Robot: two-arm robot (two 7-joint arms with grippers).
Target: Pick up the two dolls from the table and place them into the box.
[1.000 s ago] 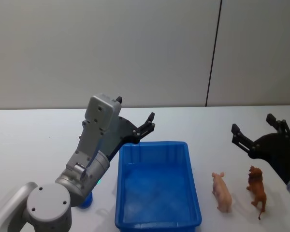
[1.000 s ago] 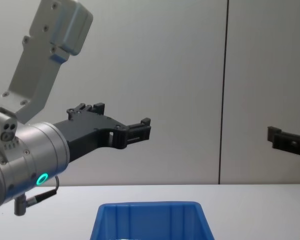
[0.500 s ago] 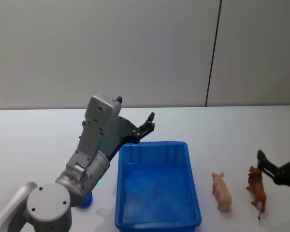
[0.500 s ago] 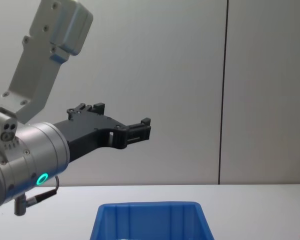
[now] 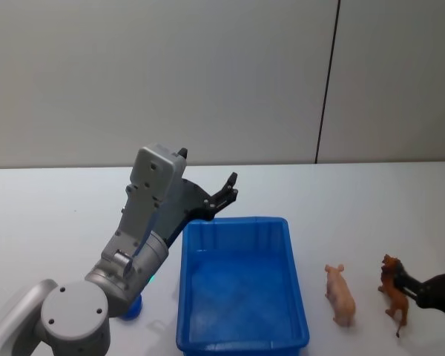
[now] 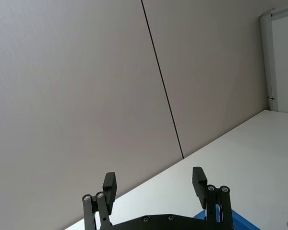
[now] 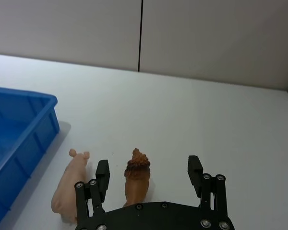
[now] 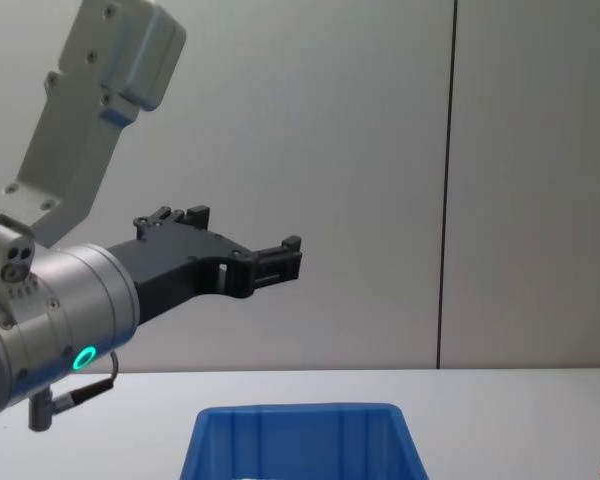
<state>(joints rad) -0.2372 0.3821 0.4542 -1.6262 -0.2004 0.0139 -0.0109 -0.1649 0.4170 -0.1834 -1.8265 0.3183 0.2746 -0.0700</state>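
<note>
Looking down at the table [image 5: 59, 208], we see the blue box [image 5: 235, 221] at the near centre, its near edge cut off low in the head view. To its right a pink doll [image 5: 342, 297] stands on the tabletop, and just right of that a brown doll [image 7: 136, 177]; both are outside the box and apart from each other.

Our right gripper [image 7: 148, 165] sits at the near right, mostly cut off by the edge of the head view. Its fingers are spread wide with the brown doll between them, and a gap shows on either side. The gripper's body hides the near end of that doll, and one finger [image 7: 102, 173] covers part of the pink doll. We cannot tell how high the gripper sits above the table.

Our left gripper [image 6: 153, 179] hangs in the air over the box's far left corner, fingers spread and holding nothing.

From the chest, one doll is just a brownish sliver in the low right corner.
</note>
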